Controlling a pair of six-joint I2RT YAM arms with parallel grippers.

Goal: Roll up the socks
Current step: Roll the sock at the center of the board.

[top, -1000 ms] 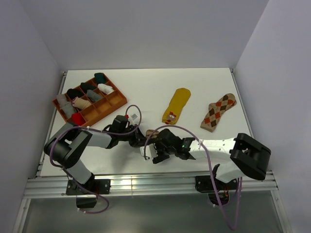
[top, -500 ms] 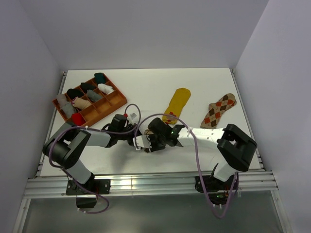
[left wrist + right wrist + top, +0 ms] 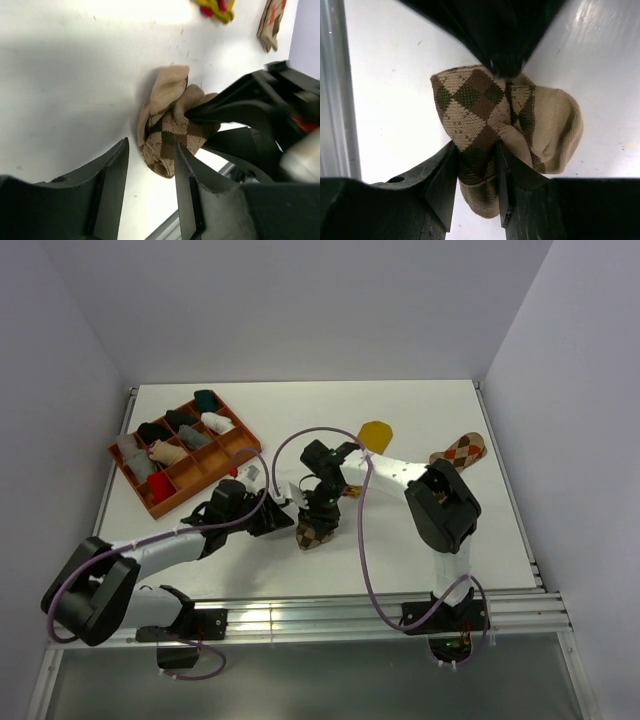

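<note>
The brown-and-cream argyle sock [image 3: 316, 531] lies bunched in a loose bundle near the table's front middle. My right gripper [image 3: 322, 508] reaches it from the far side and is shut on its patterned part; the right wrist view shows the sock [image 3: 485, 112] pinched in the gripper [image 3: 475, 170]. My left gripper [image 3: 287, 520] is open just left of the bundle; in the left wrist view its fingers [image 3: 116, 180] straddle the sock's near end [image 3: 167, 137] without pinching it. The mustard sock [image 3: 376, 430] and the orange argyle sock [image 3: 463, 449] lie flat behind, partly hidden by the right arm.
An orange-brown compartment tray [image 3: 243, 430] holding several small bundled socks stands at the back left. The table's metal front rail [image 3: 300, 615] runs close below the bundle. The right arm's cable loops over the middle of the table.
The right arm has swung from the near right to the back and now reaches the bundle from the far side. The left arm has stretched out lower. The bundle sits slightly nearer the front.
</note>
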